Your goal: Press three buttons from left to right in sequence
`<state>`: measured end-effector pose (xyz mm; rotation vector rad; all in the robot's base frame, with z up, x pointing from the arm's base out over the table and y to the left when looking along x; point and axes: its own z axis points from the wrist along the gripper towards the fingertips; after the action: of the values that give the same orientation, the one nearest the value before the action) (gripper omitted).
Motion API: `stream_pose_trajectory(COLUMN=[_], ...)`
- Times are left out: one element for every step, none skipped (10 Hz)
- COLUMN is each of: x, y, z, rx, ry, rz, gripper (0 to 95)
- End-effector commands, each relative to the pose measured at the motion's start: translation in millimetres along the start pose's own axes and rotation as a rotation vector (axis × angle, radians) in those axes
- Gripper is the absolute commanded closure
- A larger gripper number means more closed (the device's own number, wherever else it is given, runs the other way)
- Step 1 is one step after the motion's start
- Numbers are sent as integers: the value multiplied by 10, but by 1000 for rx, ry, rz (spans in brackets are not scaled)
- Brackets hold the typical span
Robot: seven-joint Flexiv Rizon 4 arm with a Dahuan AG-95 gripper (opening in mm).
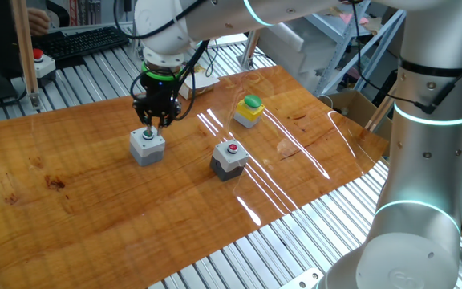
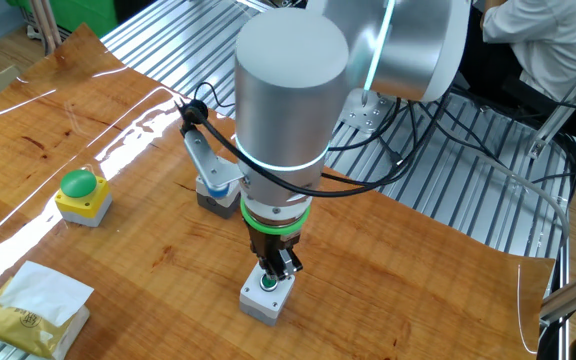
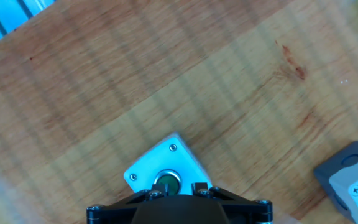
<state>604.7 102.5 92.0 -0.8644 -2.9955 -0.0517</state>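
**End effector poised over the first button**

A glossy wooden counter lay over metal slats. Left of centre, the light grey cube box with a green cap sat directly under the end effector, whose finger state could not be told. The arm hung vertically. An off-centre descent might tip the box or miss the cap.
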Motion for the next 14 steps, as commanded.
stream_pose_trajectory(x=[2,-10,-15,-19,-23,-24,-26,-25,-21,-17,-14,-9,2,9], y=[-1,3,5,7,8,9,9,9,7,6,5,4,0,-3], z=[-8,-7,1,15,29,35,38,38,32,25,19,19,23,25], rx=[-8,-12,-15,-17,-19,-17,-15,-14,-12,-11,-6,-5,-2,2], ry=[4,6,6,3,2,1,1,1,1,2,1,1,2,5], rz=[1,5,4,4,4,4,14,26,26,24,19,18,19,19], gripper=[760,570,570,570,570,570,570,570,570,570,570,570,570,570])
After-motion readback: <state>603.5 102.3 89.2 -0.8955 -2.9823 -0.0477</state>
